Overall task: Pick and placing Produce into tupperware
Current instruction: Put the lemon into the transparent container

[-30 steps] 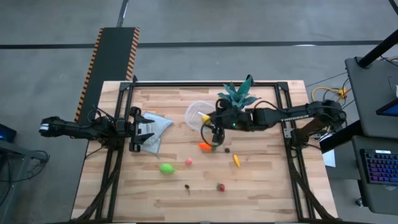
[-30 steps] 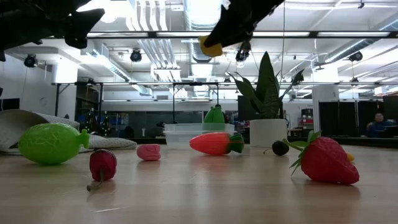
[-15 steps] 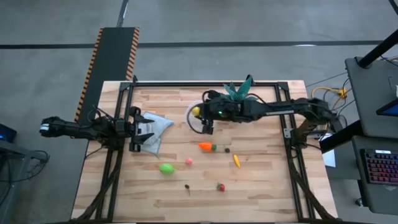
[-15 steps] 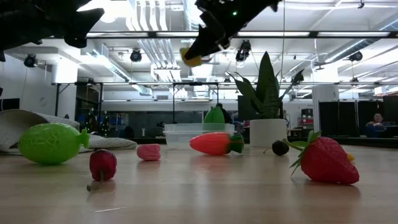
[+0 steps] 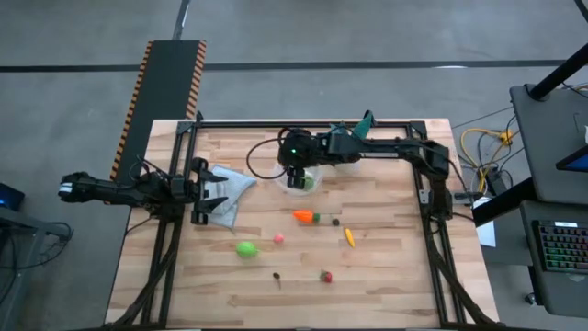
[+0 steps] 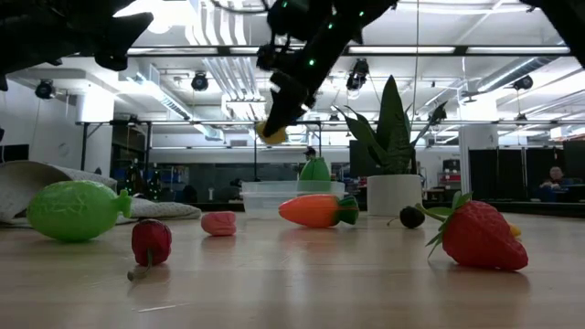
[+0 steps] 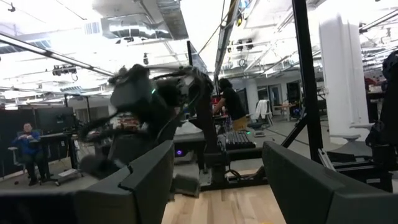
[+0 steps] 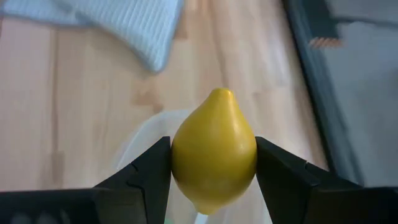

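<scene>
Right gripper [image 8: 213, 163]: closed on the yellow lemon [image 8: 213, 149], a dark finger pressed against each side of it; in the low view the lemon [image 6: 271, 133] hangs clear above the table.
Lemon and tupperware: from above, the gripper [image 5: 295, 176] sits over the clear tupperware [image 5: 306, 183]; the right wrist view shows the bowl's pale rim [image 8: 140, 134] directly beneath the fruit.
Tupperware: stands on the wooden table [image 5: 386, 267] just beside the teal potted plant [image 5: 354, 138], with the pale blue-grey cloth [image 5: 230, 188] near its other side.
Carrot [image 5: 302, 217]: lies on the table near the tupperware, on the side away from the plant; a small dark bit [image 5: 335, 222] is just beyond its green end.
Other produce: a small yellow-orange piece [image 5: 349, 236], a pink bit [image 5: 278, 239] and the green lime [image 5: 245, 248] lie farther from the tupperware than the carrot; farthest are another dark bit [image 5: 277, 276] and the red strawberry [image 5: 326, 276].
Left gripper [image 5: 209, 190]: parked over the cloth, well apart from the tupperware, fingers spread with nothing between them.
</scene>
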